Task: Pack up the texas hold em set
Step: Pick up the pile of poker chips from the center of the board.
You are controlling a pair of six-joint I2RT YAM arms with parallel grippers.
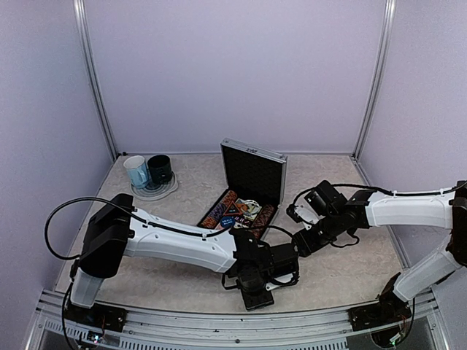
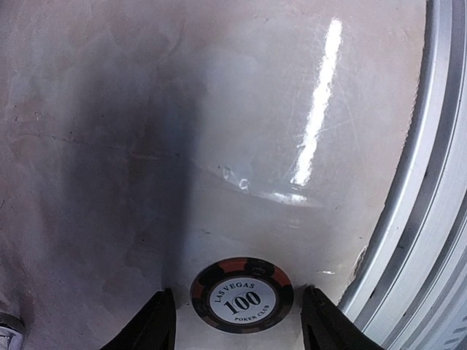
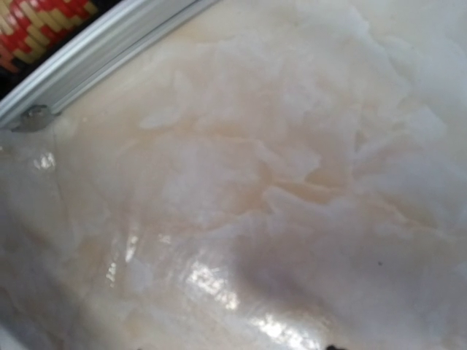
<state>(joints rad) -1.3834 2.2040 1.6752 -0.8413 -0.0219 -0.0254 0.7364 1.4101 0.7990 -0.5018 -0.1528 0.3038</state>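
Note:
The silver poker case stands open with its lid (image 1: 252,173) upright; its black-lined base (image 1: 271,212) holds striped chip rows (image 1: 218,208) and cards (image 1: 248,209). A black-and-red "100" poker chip (image 2: 242,295) lies flat on the table near the front rail. My left gripper (image 2: 237,293) is open, low over the table, one finger on each side of the chip without touching it; in the top view the gripper (image 1: 253,286) hides the chip. My right gripper (image 1: 297,245) hovers just right of the case's front corner (image 3: 44,51), open and empty; only its fingertips (image 3: 330,347) show.
A light-blue mug (image 1: 136,171) and a dark-green mug (image 1: 160,168) stand on a plate (image 1: 156,192) at the back left. The metal front rail (image 2: 430,219) runs close to the right of the chip. Purple walls enclose the table.

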